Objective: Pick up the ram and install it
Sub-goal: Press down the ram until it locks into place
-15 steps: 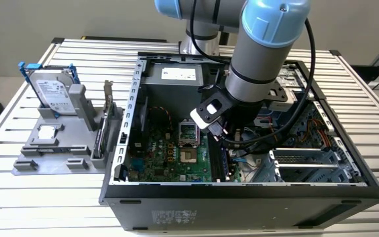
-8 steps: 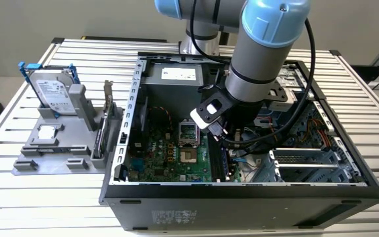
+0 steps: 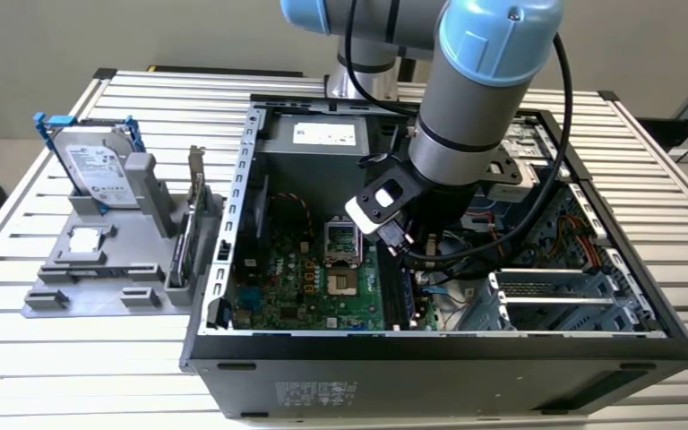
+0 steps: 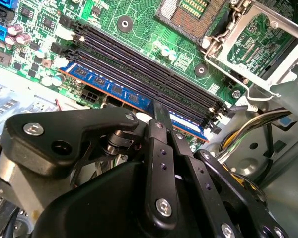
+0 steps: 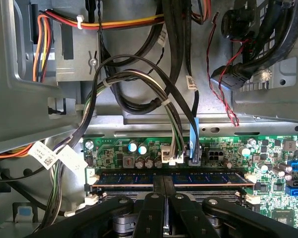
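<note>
Blue label face on a long thin dark stick, that's the ram [image 4: 120, 91], and it's sitting in the outermost of the black slots [image 4: 154, 69] on the green motherboard [image 4: 139, 25], edge-on, with orange-brown showing along its bottom edge. In the first wrist view the ram [image 5: 198, 177] runs straight across between white latches [image 5: 249, 177] at the slot ends. The black claw [image 4: 160, 113] has its two fingers [image 5: 154, 191] closed together on the stick's middle, pinching it from both sides. There are small white printed marks on the board and tags on the cables [image 5: 54, 156], but I can't make any of it out. In the exterior view the arm [image 3: 469, 98] reaches down into the open computer case [image 3: 440, 354], which sits on a slatted metal surface [image 3: 57, 349]. Beside it a silver hard drive [image 3: 96, 166] stands in a grey holder [image 3: 93, 287].
</note>
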`<state>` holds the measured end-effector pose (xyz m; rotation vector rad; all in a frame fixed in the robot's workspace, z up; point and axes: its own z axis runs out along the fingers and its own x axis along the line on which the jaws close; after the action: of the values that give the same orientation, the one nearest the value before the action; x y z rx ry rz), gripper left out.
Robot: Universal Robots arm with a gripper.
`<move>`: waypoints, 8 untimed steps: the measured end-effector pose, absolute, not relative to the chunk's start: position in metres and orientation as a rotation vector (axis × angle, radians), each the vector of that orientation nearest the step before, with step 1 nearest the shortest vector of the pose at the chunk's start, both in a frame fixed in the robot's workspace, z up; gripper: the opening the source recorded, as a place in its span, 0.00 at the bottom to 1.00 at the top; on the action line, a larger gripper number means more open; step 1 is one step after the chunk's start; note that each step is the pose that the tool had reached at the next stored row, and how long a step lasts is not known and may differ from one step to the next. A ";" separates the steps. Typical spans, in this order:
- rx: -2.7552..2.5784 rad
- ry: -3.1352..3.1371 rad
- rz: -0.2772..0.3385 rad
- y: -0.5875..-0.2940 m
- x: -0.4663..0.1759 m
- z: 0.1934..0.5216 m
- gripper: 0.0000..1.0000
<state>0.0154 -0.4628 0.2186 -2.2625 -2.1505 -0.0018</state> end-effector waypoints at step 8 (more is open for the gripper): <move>-2.262 -2.151 -0.002 -0.463 0.015 0.219 0.00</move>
<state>0.0154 -0.4628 0.2185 -2.2625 -2.1506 -0.0018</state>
